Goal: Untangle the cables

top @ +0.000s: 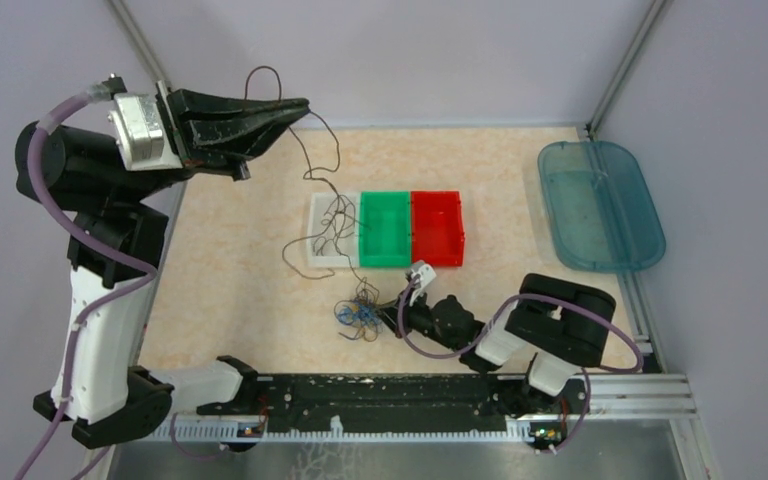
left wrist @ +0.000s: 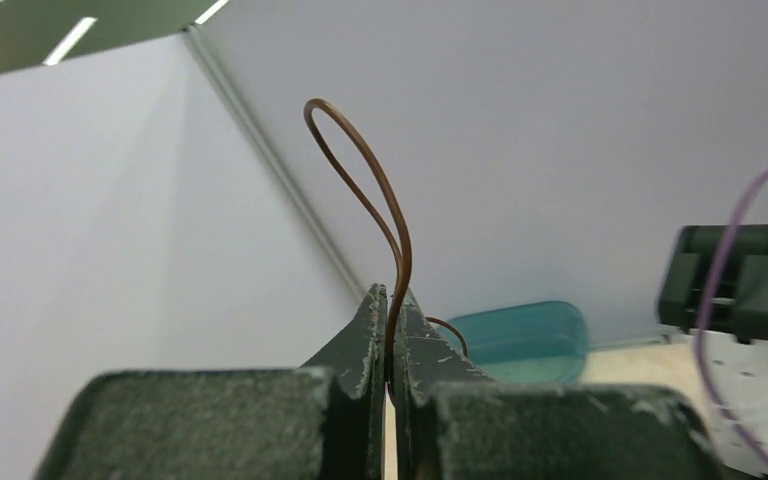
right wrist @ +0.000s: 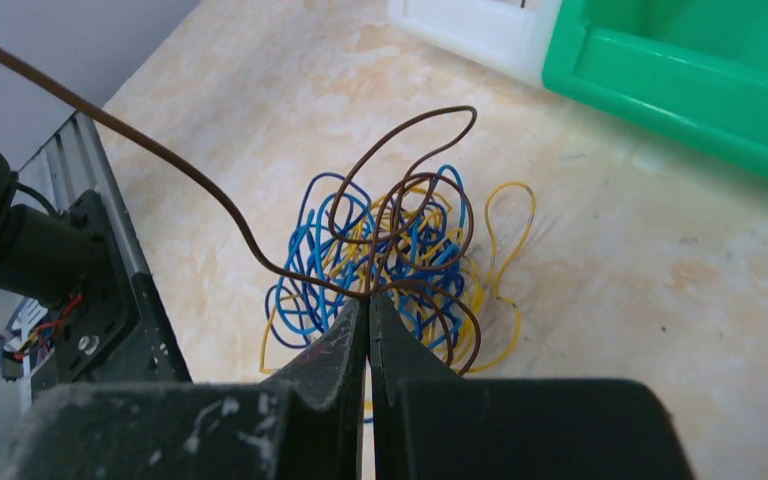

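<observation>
The cables are a small tangle of blue, yellow and dark brown wires [top: 360, 312] on the table in front of the bins, also in the right wrist view [right wrist: 400, 250]. My right gripper [top: 388, 308] is low at the tangle's right edge. Its jaws [right wrist: 368, 302] are shut, pinching wires at the near edge of the tangle where a brown strand crosses. My left gripper [top: 298, 106] is raised high at the back left, shut on one long brown cable [left wrist: 365, 185]. That cable loops above the fingers [top: 260, 75] and hangs down onto the white bin [top: 316, 225].
White, green [top: 385, 195] and red [top: 435, 195] bins stand in a row mid-table; the green one [right wrist: 680, 70] lies just beyond the tangle. A teal tray [top: 600, 205] lies at the back right. Grey walls enclose the table; a metal rail [top: 410, 400] runs along the near edge.
</observation>
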Motion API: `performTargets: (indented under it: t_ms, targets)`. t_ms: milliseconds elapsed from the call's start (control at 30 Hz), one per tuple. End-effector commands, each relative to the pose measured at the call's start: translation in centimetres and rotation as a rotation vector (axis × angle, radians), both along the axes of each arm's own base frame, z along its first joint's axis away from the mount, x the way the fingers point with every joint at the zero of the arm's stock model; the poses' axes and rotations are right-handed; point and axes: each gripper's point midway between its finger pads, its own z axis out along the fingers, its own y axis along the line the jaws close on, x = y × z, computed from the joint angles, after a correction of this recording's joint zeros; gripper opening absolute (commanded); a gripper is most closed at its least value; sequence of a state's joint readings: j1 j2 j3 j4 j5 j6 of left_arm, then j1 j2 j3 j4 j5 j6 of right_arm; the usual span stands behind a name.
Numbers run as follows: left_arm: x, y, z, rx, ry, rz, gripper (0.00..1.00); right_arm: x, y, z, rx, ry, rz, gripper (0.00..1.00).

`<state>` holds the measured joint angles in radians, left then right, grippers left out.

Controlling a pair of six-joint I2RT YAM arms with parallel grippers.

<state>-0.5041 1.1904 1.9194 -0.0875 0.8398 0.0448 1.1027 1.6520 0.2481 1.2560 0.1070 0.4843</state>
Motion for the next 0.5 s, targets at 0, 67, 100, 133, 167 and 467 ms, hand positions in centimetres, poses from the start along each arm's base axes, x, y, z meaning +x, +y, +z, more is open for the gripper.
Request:
performTargets:
  t_ms: [0, 67, 100, 133, 167, 467]
  targets:
    - [1.9, 2.0, 3.9, -0.128, -0.175, 0.204, 0.0, 0.4, -1.1, 2.4, 0.069, -0.024, -0.075, 0.0]
    - [2.7, 3.2, 5.6, -0.193, -0.256, 0.298, 0.0, 0.6, -1.6, 2.0, 0.043, -0.014, -0.1, 0.0]
    - [3.0, 3.9, 6.5, -0.228, -0.301, 0.35, 0.0, 0.7, -1.9, 1.7, 0.024, -0.004, -0.117, 0.0]
    - [3.3, 4.7, 7.6, -0.268, -0.34, 0.403, 0.0, 0.8, -2.3, 1.1, -0.008, 0.009, -0.132, 0.0]
    - [3.6, 5.7, 8.6, -0.315, -0.381, 0.467, 0.0, 0.9, -2.7, 0.8, -0.022, 0.016, -0.153, 0.0]
    - [4.1, 10.1, 13.0, -0.506, -0.621, 0.76, 0.0, 1.7, -5.2, -1.1, -0.134, 0.056, -0.319, 0.0]
